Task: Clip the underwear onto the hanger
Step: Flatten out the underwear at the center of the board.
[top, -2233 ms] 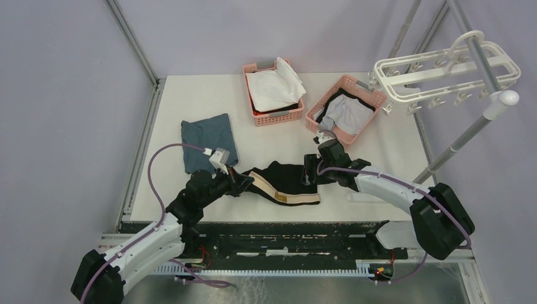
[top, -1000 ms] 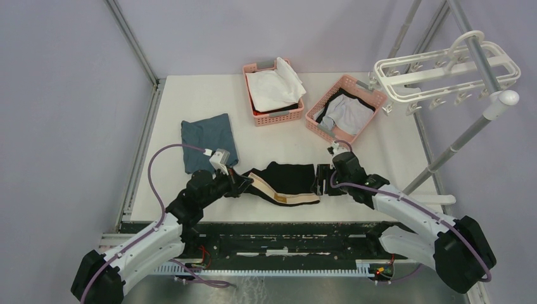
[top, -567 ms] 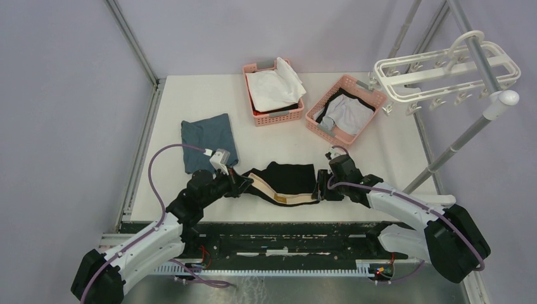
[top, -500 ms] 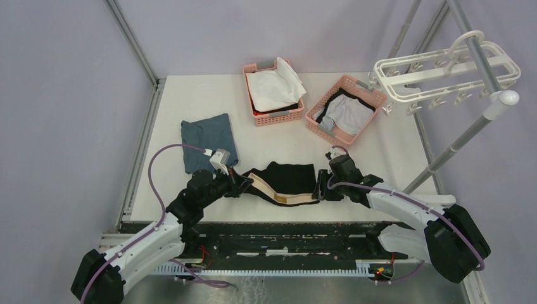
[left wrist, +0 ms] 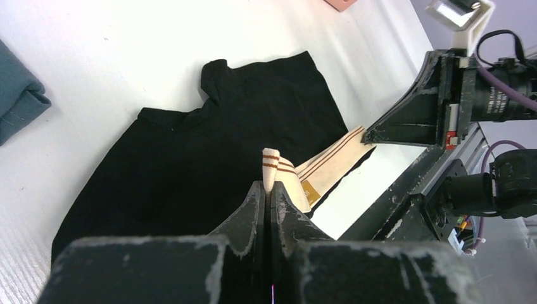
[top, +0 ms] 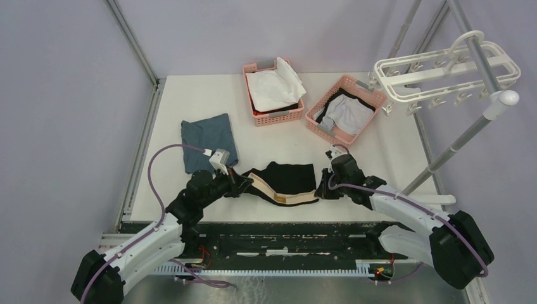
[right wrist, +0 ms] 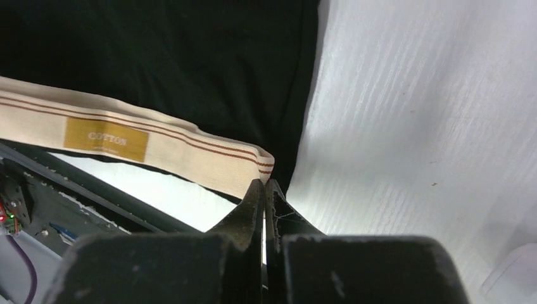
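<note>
The black underwear with a beige waistband lies flat near the table's front edge. My left gripper is shut on the waistband's left end, which pokes up between the fingertips. At the right end, my right gripper is shut on the waistband's corner, just beyond a gold "COTTON" label. The white hanger with small dangling clips hangs on a pole at the back right, far from both grippers.
Two pink baskets holding white and dark garments stand at the back. A folded blue-grey cloth lies at the left. The slanted pole of the stand runs down the right side. The black front rail borders the table.
My right gripper moved towards the front edge, to the waistband's right end and shut on it. The left gripper kept its hold and stayed put.
</note>
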You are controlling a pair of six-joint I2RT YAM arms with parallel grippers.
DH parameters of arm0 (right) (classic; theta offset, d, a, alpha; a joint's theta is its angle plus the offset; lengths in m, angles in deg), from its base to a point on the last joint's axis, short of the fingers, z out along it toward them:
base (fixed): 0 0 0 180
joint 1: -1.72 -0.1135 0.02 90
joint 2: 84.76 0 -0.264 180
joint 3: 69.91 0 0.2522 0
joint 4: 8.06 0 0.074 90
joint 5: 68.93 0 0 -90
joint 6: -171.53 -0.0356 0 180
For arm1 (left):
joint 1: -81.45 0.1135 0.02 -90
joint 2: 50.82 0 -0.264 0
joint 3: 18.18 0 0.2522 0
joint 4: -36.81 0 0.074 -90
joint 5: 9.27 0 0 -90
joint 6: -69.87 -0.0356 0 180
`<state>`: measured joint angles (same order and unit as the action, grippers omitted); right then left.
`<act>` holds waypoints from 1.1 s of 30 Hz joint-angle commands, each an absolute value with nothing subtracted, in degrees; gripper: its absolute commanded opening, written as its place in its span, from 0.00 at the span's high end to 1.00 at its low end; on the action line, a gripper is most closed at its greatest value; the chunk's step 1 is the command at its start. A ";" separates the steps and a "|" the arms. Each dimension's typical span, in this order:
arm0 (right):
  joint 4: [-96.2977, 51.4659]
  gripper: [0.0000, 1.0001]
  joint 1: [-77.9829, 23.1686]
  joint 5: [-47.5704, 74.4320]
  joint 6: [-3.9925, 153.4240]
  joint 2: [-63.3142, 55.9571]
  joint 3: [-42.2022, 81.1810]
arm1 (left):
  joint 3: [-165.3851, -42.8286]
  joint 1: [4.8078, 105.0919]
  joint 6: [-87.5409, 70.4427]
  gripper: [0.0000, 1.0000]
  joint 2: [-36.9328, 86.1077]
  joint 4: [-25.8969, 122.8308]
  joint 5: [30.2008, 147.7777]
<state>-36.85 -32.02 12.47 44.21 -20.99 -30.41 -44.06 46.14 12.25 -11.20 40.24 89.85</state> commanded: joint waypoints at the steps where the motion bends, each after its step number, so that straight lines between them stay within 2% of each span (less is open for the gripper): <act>1: -35.56 1.00 -31.91 12.37 48.64 -28.38 -29.50 | -45.90 46.29 14.81 0.97 -13.27 39.48 88.91; 12: -40.64 1.00 -31.97 9.45 58.77 -56.74 -29.13 | -52.49 46.29 16.04 0.97 -21.72 48.09 87.95; 18: -43.91 1.00 -31.97 5.21 60.66 -66.53 -27.54 | -60.49 46.29 15.84 0.97 -22.35 59.24 89.11; 26: -53.07 1.00 -32.01 2.32 60.74 -69.14 -15.94 | -70.26 46.17 16.70 0.97 -25.87 71.60 90.65; 33: -68.17 1.00 -32.00 0.76 55.71 -65.09 -4.51 | -74.48 46.28 20.98 0.97 -29.44 84.56 94.86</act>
